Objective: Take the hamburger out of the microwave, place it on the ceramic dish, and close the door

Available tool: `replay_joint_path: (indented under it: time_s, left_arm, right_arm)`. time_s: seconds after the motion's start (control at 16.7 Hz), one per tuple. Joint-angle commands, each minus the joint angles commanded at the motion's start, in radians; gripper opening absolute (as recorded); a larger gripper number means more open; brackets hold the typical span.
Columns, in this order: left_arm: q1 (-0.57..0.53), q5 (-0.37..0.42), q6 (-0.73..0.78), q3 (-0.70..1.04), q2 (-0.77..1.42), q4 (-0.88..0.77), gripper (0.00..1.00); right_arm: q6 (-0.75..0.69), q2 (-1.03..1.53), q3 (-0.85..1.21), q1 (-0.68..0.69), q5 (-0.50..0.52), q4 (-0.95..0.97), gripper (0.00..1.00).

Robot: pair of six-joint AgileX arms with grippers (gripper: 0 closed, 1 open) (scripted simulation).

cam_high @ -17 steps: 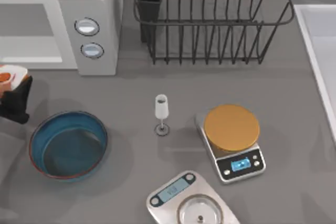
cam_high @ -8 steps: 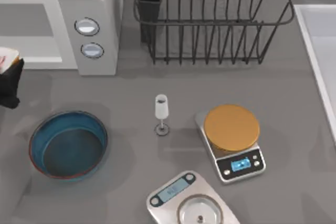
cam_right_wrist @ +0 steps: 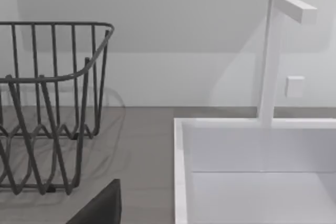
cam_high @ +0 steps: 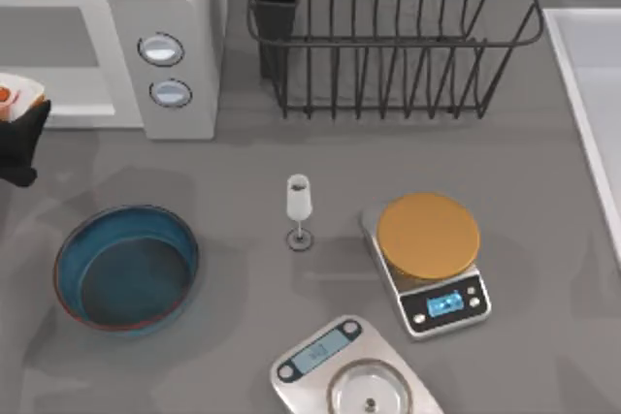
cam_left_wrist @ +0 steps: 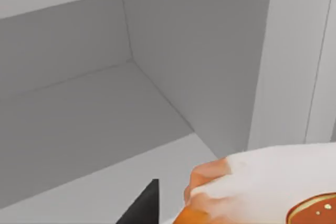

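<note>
At the left edge of the top view, the left gripper (cam_high: 17,138) is holding the hamburger (cam_high: 14,99), its fingers clamped on it, just in front of the open microwave (cam_high: 165,36). The blue dish (cam_high: 126,267) is lying lower in the frame, apart from the gripper. A small glass (cam_high: 299,208), two scales (cam_high: 432,264) and a wire rack (cam_high: 388,36) are standing on the grey table (cam_high: 291,152). A white sink (cam_right_wrist: 257,171) is sitting at the right edge.

No legible text anywhere
Displays lit on gold-topped scale (cam_high: 430,264) and silver scale (cam_high: 349,370); digits unreadable (mere smudges)
</note>
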Motion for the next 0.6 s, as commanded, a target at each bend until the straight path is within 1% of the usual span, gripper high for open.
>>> replay_joint_path:
  time_s: [0.12,0.24,0.42,0.6]
  left_arm:
    - [-0.001,0.039,0.131,0.110,0.064,-0.135,0.00]
    - [0.000,0.084,0.303,0.234,0.137,-0.309,0.00]
    - [0.001,0.156,0.637,0.426,0.249,-0.638,0.00]
    - [0.002,0.222,1.012,0.606,0.352,-1.022,0.00]
  right_arm:
    - [0.000,0.000,0.000,0.000,0.000,0.000,1.00]
    - [0.000,0.000,0.000,0.000,0.000,0.000,1.00]
    - [0.000,0.000,0.000,0.000,0.000,0.000,1.00]
    - [0.000,0.000,0.000,0.000,0.000,0.000,1.00]
